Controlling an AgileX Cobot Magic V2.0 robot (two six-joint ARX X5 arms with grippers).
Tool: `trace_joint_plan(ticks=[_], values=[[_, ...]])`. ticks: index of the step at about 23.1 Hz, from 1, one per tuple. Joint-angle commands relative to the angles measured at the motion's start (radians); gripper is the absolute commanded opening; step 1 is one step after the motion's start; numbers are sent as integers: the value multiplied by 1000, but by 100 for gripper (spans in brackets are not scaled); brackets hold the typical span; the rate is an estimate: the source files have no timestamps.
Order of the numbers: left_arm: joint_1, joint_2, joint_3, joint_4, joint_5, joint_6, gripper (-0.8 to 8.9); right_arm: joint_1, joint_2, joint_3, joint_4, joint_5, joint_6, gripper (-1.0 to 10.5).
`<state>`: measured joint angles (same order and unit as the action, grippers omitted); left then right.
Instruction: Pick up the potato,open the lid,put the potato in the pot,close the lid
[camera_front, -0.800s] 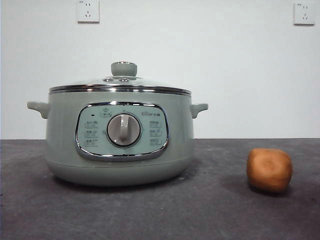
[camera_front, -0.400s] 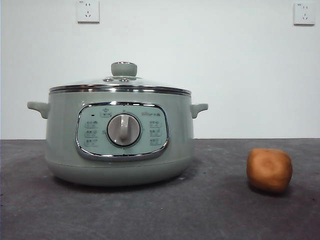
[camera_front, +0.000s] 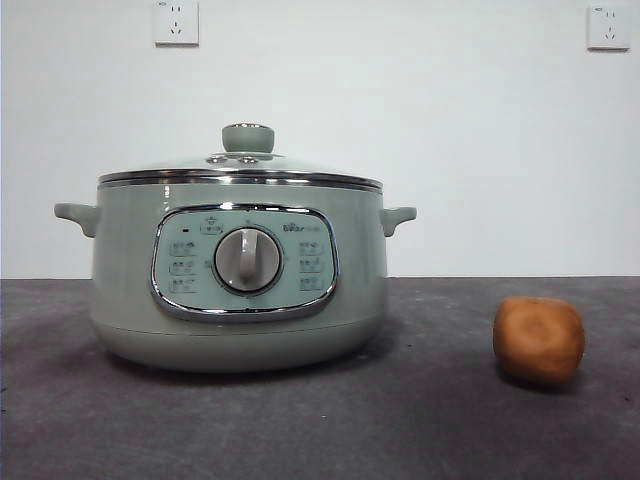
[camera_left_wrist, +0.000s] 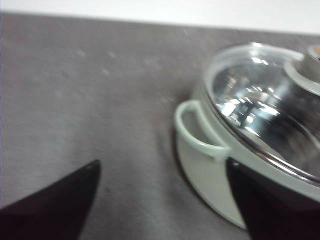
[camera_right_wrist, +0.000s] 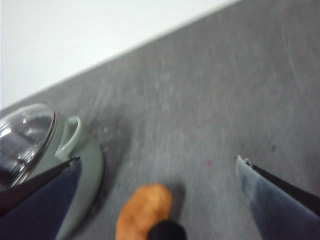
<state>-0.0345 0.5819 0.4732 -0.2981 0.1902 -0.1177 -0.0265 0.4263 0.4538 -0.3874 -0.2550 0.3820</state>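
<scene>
The sage-green pot (camera_front: 238, 270) stands left of centre on the dark table, with the glass lid (camera_front: 240, 165) and its pale-green knob (camera_front: 248, 137) closed on it. The orange-brown potato (camera_front: 538, 339) lies on the table to the pot's right. Neither arm shows in the front view. My left gripper (camera_left_wrist: 162, 172) is open above the table beside the pot's side handle (camera_left_wrist: 197, 130), with the lid (camera_left_wrist: 265, 107) in view. My right gripper (camera_right_wrist: 157, 162) is open above the table, with the potato (camera_right_wrist: 145, 210) between its jaws' lines and the pot (camera_right_wrist: 75, 165) to one side.
The table (camera_front: 420, 420) is dark grey and rough. A white wall with two power sockets (camera_front: 176, 22) stands behind it. The second socket (camera_front: 608, 26) is at the upper right.
</scene>
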Motion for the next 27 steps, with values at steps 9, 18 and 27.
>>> trace_joint_plan(ticks=[9, 18, 27], values=[[3, 253, 135, -95, 174, -19, 472, 0, 350, 245, -197, -252, -18, 701], [-11, 356, 327, -318, 209, 0, 504, 121, 682, 391, -378, -273, -26, 702], [-82, 410, 498, -449, 203, 43, 601, 408, 979, 542, -427, 98, -6, 703]])
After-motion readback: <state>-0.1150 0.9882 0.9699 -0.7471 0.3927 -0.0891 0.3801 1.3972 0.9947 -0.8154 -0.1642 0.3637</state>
